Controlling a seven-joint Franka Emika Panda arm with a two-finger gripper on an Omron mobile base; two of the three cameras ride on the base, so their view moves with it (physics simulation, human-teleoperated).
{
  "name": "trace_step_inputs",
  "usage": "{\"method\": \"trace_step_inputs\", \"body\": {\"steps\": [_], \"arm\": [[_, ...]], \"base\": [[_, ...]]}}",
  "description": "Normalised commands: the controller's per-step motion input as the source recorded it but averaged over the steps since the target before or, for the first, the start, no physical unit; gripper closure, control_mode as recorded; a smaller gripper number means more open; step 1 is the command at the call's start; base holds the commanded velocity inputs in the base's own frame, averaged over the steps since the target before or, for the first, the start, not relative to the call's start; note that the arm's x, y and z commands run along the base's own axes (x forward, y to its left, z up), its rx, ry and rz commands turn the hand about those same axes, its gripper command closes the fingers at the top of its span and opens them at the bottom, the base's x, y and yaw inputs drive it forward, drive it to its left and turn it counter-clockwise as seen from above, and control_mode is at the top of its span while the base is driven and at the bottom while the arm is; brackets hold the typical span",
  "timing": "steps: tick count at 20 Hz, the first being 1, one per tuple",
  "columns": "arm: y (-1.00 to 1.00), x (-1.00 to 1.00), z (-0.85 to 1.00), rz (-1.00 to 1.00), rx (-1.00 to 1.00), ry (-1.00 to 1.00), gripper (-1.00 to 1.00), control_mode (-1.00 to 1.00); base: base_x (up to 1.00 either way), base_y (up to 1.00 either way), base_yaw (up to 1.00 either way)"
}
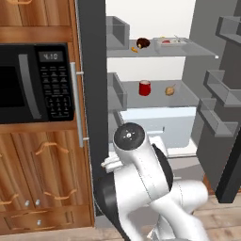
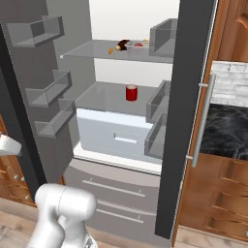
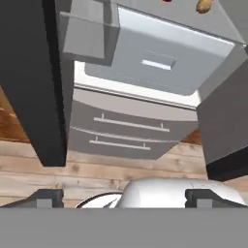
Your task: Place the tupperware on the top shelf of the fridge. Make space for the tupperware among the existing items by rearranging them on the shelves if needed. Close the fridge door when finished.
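Note:
The fridge [image 1: 155, 127] stands with both doors swung wide. The tupperware [image 1: 172, 42] [image 2: 139, 44], a small clear tub with something red inside, rests on the top shelf [image 1: 200, 50] [image 2: 87, 51] toward its right. Beside it lie a dark brown item [image 1: 143, 43] and a small orange one [image 1: 134, 49] [image 2: 111, 50]. One shelf lower sit a red item [image 1: 145, 87] [image 2: 131, 92] and a brownish onion [image 1: 170, 90] [image 3: 204, 5]. My gripper [image 3: 127, 197] is open and holds nothing. It hangs in front of the fridge, well above the level of its two bottom drawers [image 3: 126, 133].
The left door [image 1: 92, 70] shows its dark edge and silver handle [image 1: 75, 103] next to a black microwave [image 1: 35, 82] in wooden cabinets. The right door [image 1: 221, 99] carries grey bins. A pale crisper drawer [image 2: 116, 133] sits under the lower shelf. The floor is wood planks.

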Motion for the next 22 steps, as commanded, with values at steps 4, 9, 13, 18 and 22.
{"method": "trace_step_inputs", "body": {"steps": [4, 9, 13, 18, 22], "arm": [[1.0, 0.0, -0.02, 0.09, -0.31, -0.06, -1.0, -1.0], [0.88, 0.19, 0.0, 0.01, -0.24, 0.0, -1.0, -1.0], [0.55, 0.56, 0.0, -0.01, -0.15, 0.01, -1.0, -1.0], [0.5, 0.45, 0.0, -0.04, -0.17, 0.0, -1.0, -1.0], [0.48, 0.39, -0.11, -0.04, -0.19, 0.03, -1.0, -1.0]], "base": [[0.0, 0.0, 0.0], [0.0, 0.0, 0.0], [0.0, 0.0, 0.0], [0.0, 0.0, 0.0], [0.0, 0.0, 0.0]]}}
